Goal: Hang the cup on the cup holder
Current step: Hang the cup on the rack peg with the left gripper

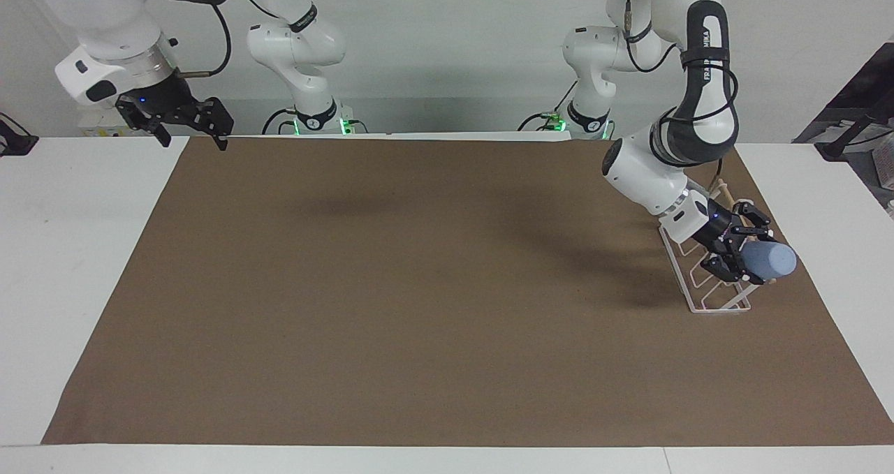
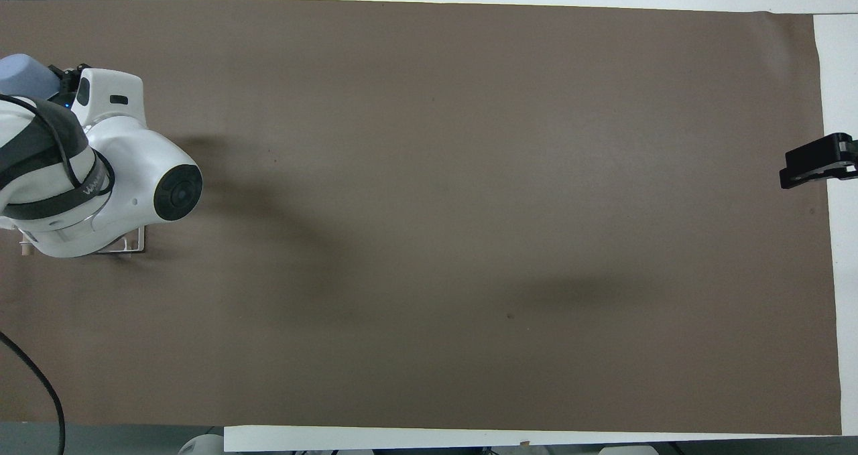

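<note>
The light blue cup lies on its side in my left gripper, which is shut on it just above the end of the cup holder farther from the robots. This white wire rack with a wooden dowel stands at the left arm's end of the brown mat. From overhead, the cup peeks out past the left arm, which hides most of the cup holder. My right gripper hangs open in the air over the middle part of the mat's edge at the right arm's end and waits; only one of its fingers shows overhead.
A brown mat covers most of the white table. The left arm's elbow and wrist lean over the rack. Cables hang by both arm bases at the table's edge.
</note>
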Robot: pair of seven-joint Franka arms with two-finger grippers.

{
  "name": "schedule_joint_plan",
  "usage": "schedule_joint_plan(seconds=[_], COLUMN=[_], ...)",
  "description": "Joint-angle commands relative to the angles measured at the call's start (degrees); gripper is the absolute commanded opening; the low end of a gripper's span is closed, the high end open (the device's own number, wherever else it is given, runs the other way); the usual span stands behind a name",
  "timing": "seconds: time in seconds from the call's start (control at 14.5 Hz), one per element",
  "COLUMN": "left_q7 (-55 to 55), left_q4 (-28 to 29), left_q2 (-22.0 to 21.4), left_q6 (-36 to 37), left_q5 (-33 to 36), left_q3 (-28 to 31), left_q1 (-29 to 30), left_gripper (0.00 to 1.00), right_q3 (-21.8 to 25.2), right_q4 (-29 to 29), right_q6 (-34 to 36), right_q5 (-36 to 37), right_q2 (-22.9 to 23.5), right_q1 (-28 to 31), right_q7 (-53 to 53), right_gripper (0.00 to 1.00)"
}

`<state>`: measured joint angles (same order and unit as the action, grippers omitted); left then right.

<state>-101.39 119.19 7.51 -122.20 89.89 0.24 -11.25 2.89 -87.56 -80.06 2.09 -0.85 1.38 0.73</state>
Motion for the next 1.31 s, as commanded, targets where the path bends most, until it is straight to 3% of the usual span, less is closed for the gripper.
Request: schedule_joint_plan(seconds=[0.0, 0.97, 1.24], left_q7=[-2.6, -7.8, -8.2], left_q4=[0.6, 4.2, 4.5], left_q2=[-0.5, -1.6, -1.6], left_q6=[-3.3, -5.4, -6.8], left_q5=[1.1, 0.8, 0.5], left_q3=[-0.2, -0.3, -0.3], left_q1=[0.6, 1.9, 2.6], left_gripper=[0.33, 0.34, 0.43], right_q3=[-0.1, 0.0, 0.0], right_q4=[-0.9, -0.8, -0.8], right_q6=[-0.3, -0.3, -0.4], right_q5=[-1.4, -1.6, -1.6], right_q2=[-0.5, -0.5, -0.5], right_q1=[0.9, 1.2, 1.3], right_q7=[1.5, 1.5, 1.5], right_gripper=[0.99, 0.99, 0.99])
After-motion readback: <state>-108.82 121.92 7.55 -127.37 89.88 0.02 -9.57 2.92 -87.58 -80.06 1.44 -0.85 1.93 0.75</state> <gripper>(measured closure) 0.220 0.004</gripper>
